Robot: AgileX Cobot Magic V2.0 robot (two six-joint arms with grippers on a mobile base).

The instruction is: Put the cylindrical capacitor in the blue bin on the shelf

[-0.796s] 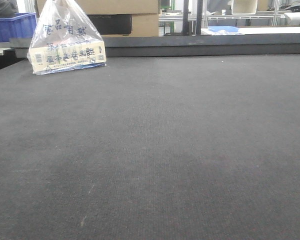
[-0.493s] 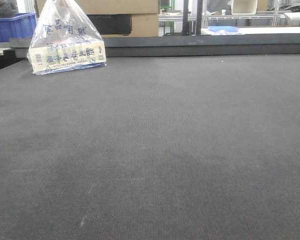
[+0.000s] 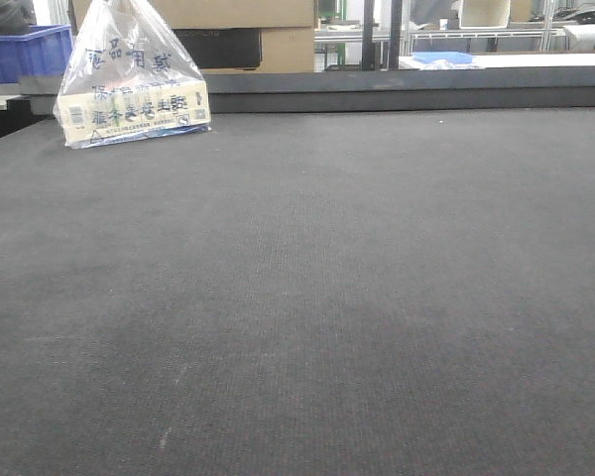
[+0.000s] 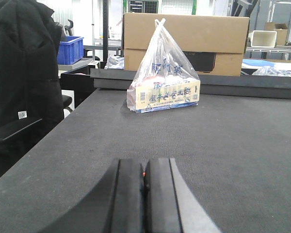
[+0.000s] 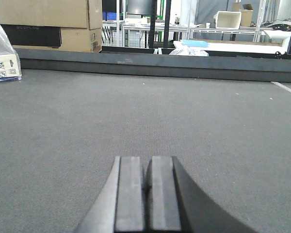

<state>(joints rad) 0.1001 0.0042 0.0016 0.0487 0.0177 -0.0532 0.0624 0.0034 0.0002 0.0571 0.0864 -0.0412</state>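
No visible change on the table [image 3: 307,297] (front view only).

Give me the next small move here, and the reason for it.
Probably turn the base to look for the shelf: metal shelving shows only in the background, beyond the dark table and a plastic bag. Both the left hand and right hand are shut; an orange speck in the left is too small to identify.

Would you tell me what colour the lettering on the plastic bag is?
Blue; the plastic bag shows best in the left wrist view.

Mat [image 3: 327,297] seemingly open — bag [image 3: 129,79] far-left.
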